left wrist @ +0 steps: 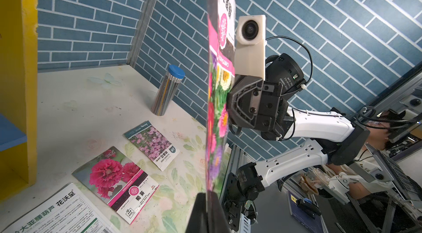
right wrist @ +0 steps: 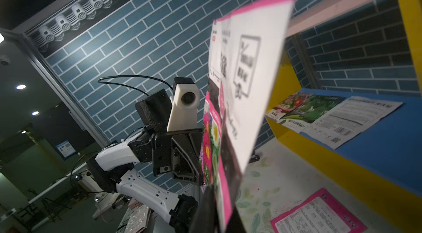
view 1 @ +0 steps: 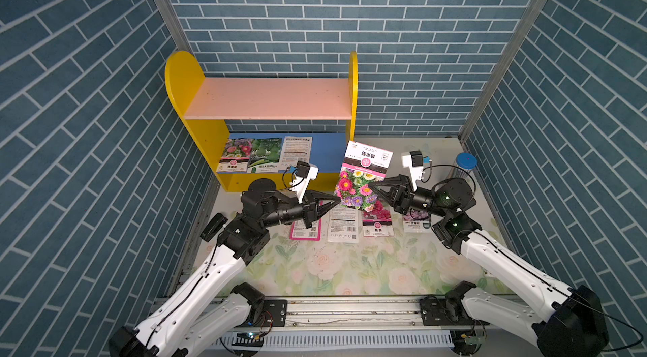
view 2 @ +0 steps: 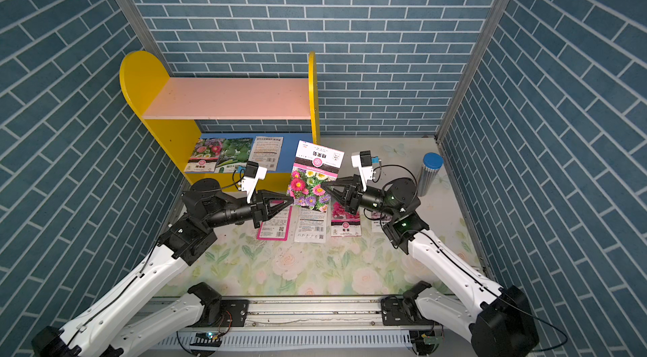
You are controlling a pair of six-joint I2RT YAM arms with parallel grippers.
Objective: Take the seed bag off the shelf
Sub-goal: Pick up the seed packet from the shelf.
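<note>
Holding the seed bag [view 1: 362, 169] upright in the air, off the shelf [view 1: 266, 97], just before its right yellow panel. Pinching its lower left edge with the left fingers [view 1: 334, 199] and its right edge with the right fingers [view 1: 374, 188], both closed on it. Hanging it above 4 flat packets [view 1: 343, 225] near the bench's [view 1: 350, 267] middle.

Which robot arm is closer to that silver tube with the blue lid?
Right. The right gripper, jaws shut on the seed bag, is on the side toward the tube; the left gripper pinches the bag's opposite edge, farther away.
</note>
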